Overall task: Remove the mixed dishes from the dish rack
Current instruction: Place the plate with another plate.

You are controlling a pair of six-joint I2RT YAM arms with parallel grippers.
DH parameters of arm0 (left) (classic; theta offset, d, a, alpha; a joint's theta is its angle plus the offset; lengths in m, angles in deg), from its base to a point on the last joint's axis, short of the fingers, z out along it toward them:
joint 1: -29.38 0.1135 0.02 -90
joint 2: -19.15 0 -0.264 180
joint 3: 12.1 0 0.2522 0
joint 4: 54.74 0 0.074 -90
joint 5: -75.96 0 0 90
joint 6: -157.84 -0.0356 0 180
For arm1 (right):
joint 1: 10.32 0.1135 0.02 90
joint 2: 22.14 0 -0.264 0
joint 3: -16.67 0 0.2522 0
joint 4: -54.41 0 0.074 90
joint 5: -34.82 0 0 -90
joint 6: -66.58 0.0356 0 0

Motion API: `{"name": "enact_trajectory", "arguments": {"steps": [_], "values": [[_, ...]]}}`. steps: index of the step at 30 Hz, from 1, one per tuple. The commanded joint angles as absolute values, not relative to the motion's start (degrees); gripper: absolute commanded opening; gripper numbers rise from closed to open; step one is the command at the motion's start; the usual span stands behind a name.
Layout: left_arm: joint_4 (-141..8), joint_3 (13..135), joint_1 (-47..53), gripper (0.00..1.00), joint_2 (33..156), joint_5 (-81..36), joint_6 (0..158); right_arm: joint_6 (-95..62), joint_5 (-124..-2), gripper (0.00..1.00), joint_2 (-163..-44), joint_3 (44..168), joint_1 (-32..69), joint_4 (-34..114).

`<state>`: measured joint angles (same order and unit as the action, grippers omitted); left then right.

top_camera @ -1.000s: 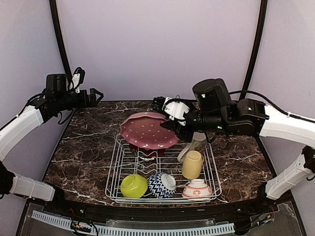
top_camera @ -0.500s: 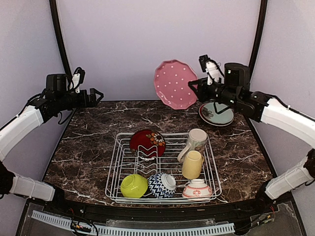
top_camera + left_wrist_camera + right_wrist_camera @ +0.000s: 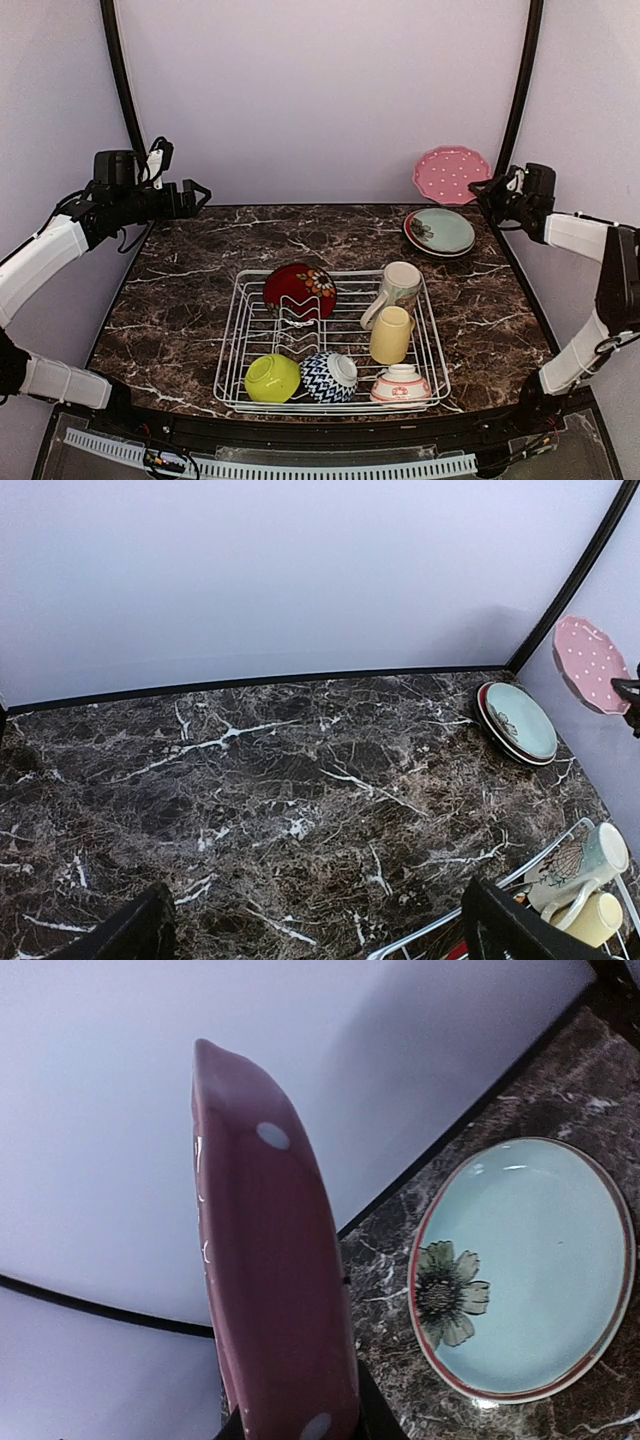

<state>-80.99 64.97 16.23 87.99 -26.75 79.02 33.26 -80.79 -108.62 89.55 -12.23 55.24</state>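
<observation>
Since the earlier frame, the right arm has carried the pink dotted plate point(image 3: 452, 175) from above the dish rack point(image 3: 265, 335) to the far right corner of the counter point(image 3: 190, 290). The right gripper point(image 3: 488, 190) pinches the plate's rim. The plate stands on edge in the air, just above and behind the teal plate point(image 3: 439, 231), which lies flat there. The likely next move is to tilt the pink plate flat and lower it onto the teal plate. The left gripper point(image 3: 197, 192) hangs spread wide over the far left corner, well apart.

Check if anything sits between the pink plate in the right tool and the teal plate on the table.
Nothing visible: the pink plate hangs in open air close to the teal plate, and nothing lies on that plate's face.
</observation>
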Motion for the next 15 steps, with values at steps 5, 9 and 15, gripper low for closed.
{"name": "enact_trajectory", "arguments": {"steps": [5, 9, 15], "values": [[-81.24, 64.01, 15.89, 0.99, 88.66, -27.64, 79.51, 43.85, -93.32, 0.00, -118.98, 88.73, -19.84, 75.76], [-81.22, 63.99, 15.93, 0.99, 88.90, -27.70, 79.52, 42.66, -94.54, 0.00, -123.52, 89.80, -21.20, 74.96], [-81.16, 64.03, 15.93, 0.99, 89.26, -28.22, 79.97, 39.42, -96.62, 0.00, -128.29, 91.87, -21.13, 73.47]]}}
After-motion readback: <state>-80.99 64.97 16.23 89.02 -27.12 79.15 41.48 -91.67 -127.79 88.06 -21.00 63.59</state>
